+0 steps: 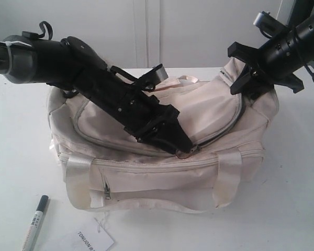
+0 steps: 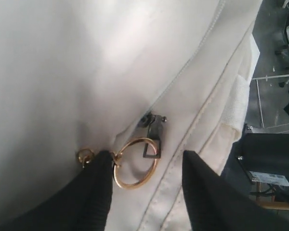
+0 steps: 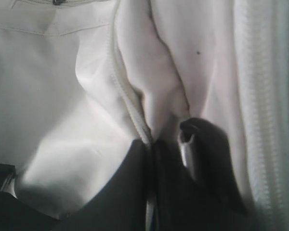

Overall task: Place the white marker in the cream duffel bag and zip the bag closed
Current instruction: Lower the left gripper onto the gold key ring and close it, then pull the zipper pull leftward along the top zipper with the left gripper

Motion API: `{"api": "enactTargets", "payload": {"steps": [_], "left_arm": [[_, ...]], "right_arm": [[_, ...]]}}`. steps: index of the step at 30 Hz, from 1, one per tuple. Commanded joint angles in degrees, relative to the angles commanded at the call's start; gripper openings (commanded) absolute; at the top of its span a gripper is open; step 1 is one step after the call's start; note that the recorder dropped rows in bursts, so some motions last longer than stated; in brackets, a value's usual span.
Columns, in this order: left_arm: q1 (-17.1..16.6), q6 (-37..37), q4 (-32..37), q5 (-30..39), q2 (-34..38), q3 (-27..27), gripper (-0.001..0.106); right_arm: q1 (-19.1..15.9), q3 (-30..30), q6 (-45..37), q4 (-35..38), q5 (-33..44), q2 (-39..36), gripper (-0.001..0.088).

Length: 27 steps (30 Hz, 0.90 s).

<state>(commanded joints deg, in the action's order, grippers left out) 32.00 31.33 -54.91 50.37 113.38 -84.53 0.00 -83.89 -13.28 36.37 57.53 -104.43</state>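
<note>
Exterior view
- Marker: the white marker (image 1: 35, 222) lies on the table (image 1: 282, 209) in front of the cream duffel bag (image 1: 162, 178), well apart from both arms and just beside a paper tag (image 1: 91, 240).
- Marker handling: it looks light, stiff and smooth, so it may roll; mid-barrel is the best place to grip it.
- Bag handling: the fabric is soft and slumps, so it will probably give under a pull.

Left wrist view
- Left hand (image 2: 147, 159): the fingers (image 2: 96, 192) stand apart around the gold ring pull (image 2: 135, 186), and one touches its edge.
- Hold point: the ring is small, hard and likely slippery, so it should be pinched across.

Right wrist view
- Right hand (image 3: 166, 139): it is clamped together on a fold of bag cloth at the zip seam, at the bag's far end.
</note>
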Motion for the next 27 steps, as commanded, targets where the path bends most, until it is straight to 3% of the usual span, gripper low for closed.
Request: {"api": "enactTargets", "payload": {"steps": [4,11,16,18,25,27], "left_arm": [[0.0,-6.2,6.6,-1.4,0.0,0.0,0.051],[0.1,-6.0,5.3,-2.6,0.0,0.0,0.06],[0.1,-6.0,5.7,-2.8,1.0,0.0,0.06],[0.1,-6.0,5.7,-2.5,1.4,0.0,0.052],[0.1,-6.0,5.7,-2.4,1.5,-0.1,0.0],[0.1,-5.9,5.3,-2.6,1.1,-0.1,0.0]], "right_arm": [[0.0,0.0,0.0,0.0,0.0,0.0,0.0],[0.0,0.0,0.0,0.0,0.0,0.0,0.0],[0.0,0.0,0.0,0.0,-0.1,0.0,0.0],[0.0,0.0,0.0,0.0,-0.2,0.0,0.0],[0.0,0.0,0.0,0.0,-0.2,0.0,0.0],[0.0,0.0,0.0,0.0,-0.3,0.0,0.0]]}}
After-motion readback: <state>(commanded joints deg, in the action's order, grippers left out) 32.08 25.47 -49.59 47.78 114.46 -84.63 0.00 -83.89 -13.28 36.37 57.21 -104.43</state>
